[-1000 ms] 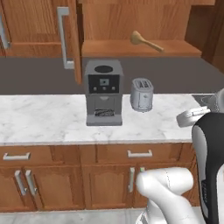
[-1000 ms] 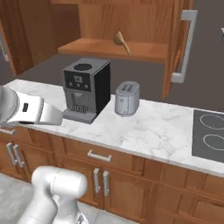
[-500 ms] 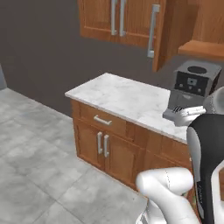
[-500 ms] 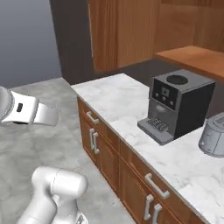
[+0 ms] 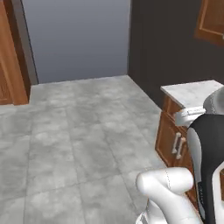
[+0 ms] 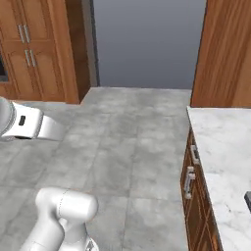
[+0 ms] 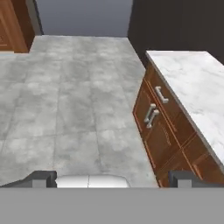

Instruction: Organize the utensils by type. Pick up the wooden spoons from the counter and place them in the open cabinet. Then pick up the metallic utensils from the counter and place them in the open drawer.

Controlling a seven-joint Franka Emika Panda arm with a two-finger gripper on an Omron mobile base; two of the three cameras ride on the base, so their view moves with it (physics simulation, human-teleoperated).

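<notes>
The counter (image 7: 197,83) is a white marble slab over brown base cabinets; its end shows at the right in the hand view, and again as the counter (image 5: 192,92) and the counter (image 6: 223,147) in both base views. My gripper (image 7: 113,179) is open, its two dark fingertips (image 7: 43,179) wide apart with nothing between them, and it hangs over the grey floor to the left of the counter's end. The wooden spoons, the metallic utensils and the drawer are out of view, but the open cabinet's door shows at the upper right.
Grey tiled floor (image 7: 65,100) spreads ahead and to the left. Base cabinet doors (image 7: 151,116) with grey handles stand under the counter. Tall wooden cabinets (image 6: 29,49) rise at the far left, and the open cabinet's brown door hangs above the counter.
The whole picture has swung: the base has turned left, so the toaster and the shelf with a wooden spoon have left the views and only a corner of the coffee machine still shows at the right edge. The gripper stays open.
</notes>
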